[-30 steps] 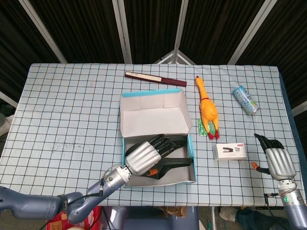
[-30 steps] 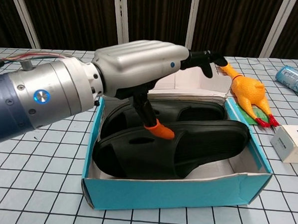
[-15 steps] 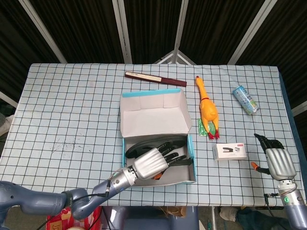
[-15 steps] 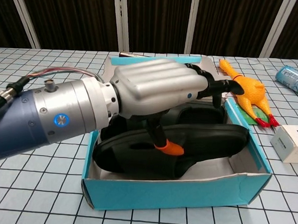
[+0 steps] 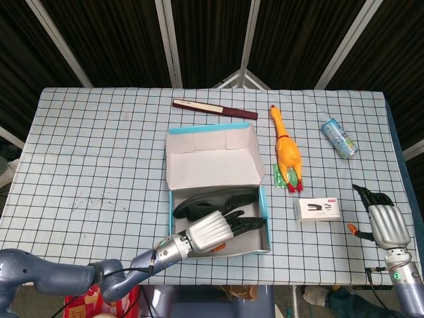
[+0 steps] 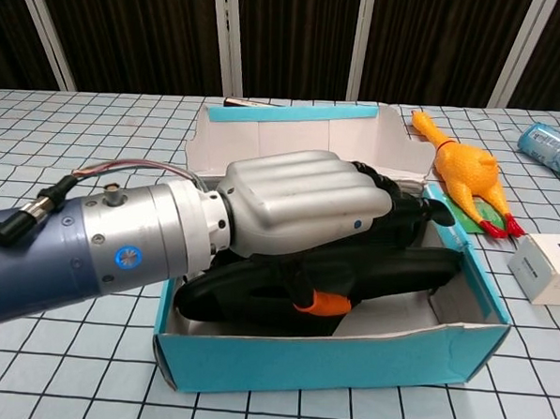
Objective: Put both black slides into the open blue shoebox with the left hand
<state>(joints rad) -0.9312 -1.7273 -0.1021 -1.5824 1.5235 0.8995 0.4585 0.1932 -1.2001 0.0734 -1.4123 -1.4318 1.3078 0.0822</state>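
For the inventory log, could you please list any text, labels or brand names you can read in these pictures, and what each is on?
No text reads clearly in either view.
Can: printed design, too small to read.
White box: dark picture and red mark, too blurred to read.
Blue shoebox: no print visible.

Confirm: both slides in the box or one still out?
Both in. The two slides lie side by side inside the box; the left hand rests over them.
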